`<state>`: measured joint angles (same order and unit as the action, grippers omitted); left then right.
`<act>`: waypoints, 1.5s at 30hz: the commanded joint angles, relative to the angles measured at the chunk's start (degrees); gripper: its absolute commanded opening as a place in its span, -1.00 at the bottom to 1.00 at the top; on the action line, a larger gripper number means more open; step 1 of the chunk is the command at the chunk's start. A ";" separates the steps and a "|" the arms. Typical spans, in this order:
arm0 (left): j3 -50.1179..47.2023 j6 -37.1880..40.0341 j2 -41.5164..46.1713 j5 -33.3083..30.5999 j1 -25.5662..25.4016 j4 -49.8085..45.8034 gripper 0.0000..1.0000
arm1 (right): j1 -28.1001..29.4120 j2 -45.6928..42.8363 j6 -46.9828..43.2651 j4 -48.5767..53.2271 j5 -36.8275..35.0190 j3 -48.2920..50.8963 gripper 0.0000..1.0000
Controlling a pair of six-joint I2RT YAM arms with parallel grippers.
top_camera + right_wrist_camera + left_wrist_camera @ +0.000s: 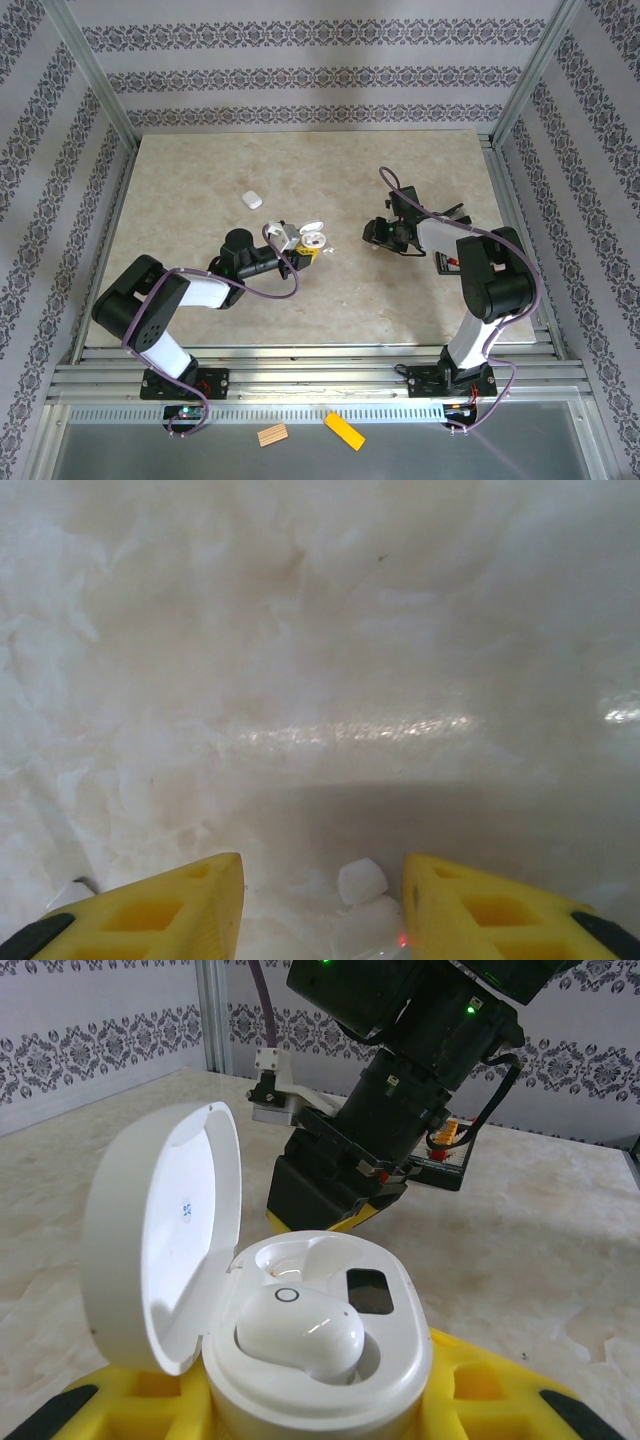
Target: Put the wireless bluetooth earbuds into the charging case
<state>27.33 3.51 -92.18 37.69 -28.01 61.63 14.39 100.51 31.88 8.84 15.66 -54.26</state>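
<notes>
Right claw (pixel 322 872) spread, straddling the loose earbud (pixel 361 881) on the table (pixel 300 630) near centre, bud off-centre toward one finger; left claw (pixel 310 1405), also near centre, pinches the open charging case (pixel 330 1370).

White earbud (pixel 300 1332) seated in open case (pixel 158 1245)

The back and side walls carry wallpaper (pixel 320 80) with bands of dark floral pattern on white. Slanting metal posts (pixel 92 75) stand in the upper left and upper right of the frame. A pale beige marbled tabletop (pixel 200 170) fills the middle, with ridged metal rails (pixel 320 362) along its lower edge. A bright streak of light (pixel 350 730) glints across the stone.
</notes>
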 commanded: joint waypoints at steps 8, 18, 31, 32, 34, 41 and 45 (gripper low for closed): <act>-0.70 0.98 0.95 1.45 0.73 0.07 -0.43 | 1.41 -5.20 -1.28 -0.03 2.53 4.78 -0.12; -1.19 0.89 1.26 0.51 0.76 0.27 -0.42 | 2.87 -11.11 -5.73 3.78 -0.05 5.22 -0.11; -5.65 -0.14 5.81 -1.92 6.21 0.44 -0.43 | 16.94 -7.54 -45.30 17.46 -38.32 -5.81 -0.08; -5.95 0.13 6.56 -2.36 6.38 -0.09 -0.43 | 17.45 -5.78 -46.94 18.61 -40.50 -7.19 -0.13; -6.53 0.68 7.71 -3.02 6.48 -1.17 -0.43 | 17.92 -1.90 -46.84 23.78 -44.31 -11.78 -0.20; -8.01 1.65 10.34 -4.39 6.64 -3.86 -0.43 | 19.22 8.95 -44.23 37.30 -45.41 -23.01 -0.17; -7.55 2.66 11.73 -4.61 6.63 -6.70 -0.43 | 20.07 11.68 -43.66 39.19 -45.01 -25.13 -0.19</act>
<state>19.92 4.45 -82.35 33.76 -22.00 57.56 33.43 110.63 -11.16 42.74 -27.24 -77.17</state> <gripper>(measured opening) 0.345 0.408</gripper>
